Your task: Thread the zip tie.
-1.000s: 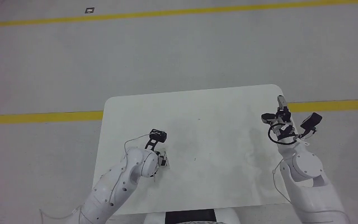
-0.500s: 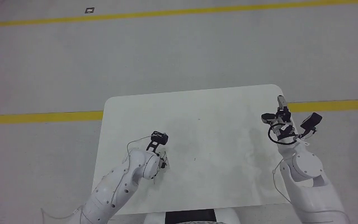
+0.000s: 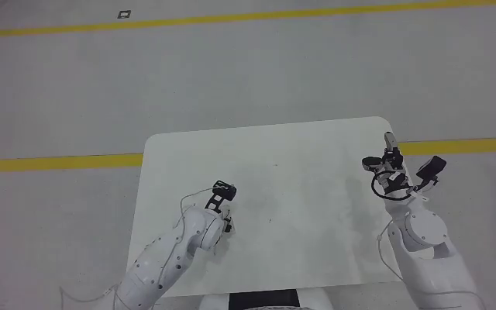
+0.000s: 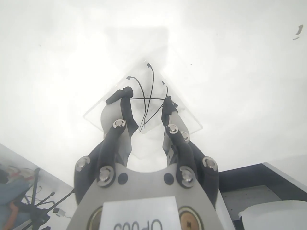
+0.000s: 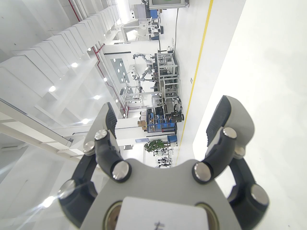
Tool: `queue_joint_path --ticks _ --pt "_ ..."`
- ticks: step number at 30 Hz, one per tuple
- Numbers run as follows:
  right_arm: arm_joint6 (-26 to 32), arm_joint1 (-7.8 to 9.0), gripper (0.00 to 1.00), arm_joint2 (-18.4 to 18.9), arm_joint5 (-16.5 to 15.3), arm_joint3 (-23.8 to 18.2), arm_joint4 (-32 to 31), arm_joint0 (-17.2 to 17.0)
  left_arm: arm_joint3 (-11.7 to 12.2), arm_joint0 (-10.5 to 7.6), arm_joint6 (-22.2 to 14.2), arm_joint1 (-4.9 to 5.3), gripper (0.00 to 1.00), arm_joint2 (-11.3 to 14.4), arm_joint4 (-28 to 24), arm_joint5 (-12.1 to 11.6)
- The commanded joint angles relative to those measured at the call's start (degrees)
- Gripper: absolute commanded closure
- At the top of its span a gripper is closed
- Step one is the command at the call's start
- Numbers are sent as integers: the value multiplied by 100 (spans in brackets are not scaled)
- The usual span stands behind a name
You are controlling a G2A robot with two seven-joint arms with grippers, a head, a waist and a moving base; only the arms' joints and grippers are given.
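Note:
Several thin black zip ties (image 4: 151, 89) lie crossed on a clear square plate (image 4: 189, 120) on the white table (image 3: 310, 155). My left gripper (image 4: 146, 98) is open just above the plate, one fingertip on each side of the bundle, and one tie runs straight across between the tips. In the top view the left gripper (image 3: 226, 222) is near the table's front left. My right gripper (image 5: 165, 116) is open with nothing in it, pointing away from the table; the top view shows the right gripper (image 3: 391, 155) at the table's right edge.
A small dark scrap (image 4: 298, 29) lies on the table away from the plate. Behind the left gripper, past the table's front edge, are a dark ledge (image 4: 242, 175) and a white container (image 4: 275, 213). Yellow floor lines (image 3: 70, 162) run beside the table.
The left gripper has opened a little. The right arm has not moved.

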Motion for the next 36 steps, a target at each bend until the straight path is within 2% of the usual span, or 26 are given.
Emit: queue_joint_path --ticks 1,11,16,22,28,30,36 --pt "0 0 0 0 0 0 0 0 9 -13 -27 -3 71 30 61 -26" --pt "0 0 0 0 0 0 0 0 148 -116 -53 -46 74 151 137 -83" --pt "0 0 0 0 0 0 0 0 186 -151 -81 -64 89 179 155 -69" --pt "0 0 0 0 0 0 0 0 184 -150 -115 -73 100 180 196 -38" --pt "0 0 0 0 0 0 0 0 141 -122 -125 -72 100 141 210 -23" --pt "0 0 0 0 0 0 0 0 125 -109 -121 -70 77 119 207 -21" --pt "0 0 0 0 0 0 0 0 122 -88 -130 -69 73 80 212 -24"
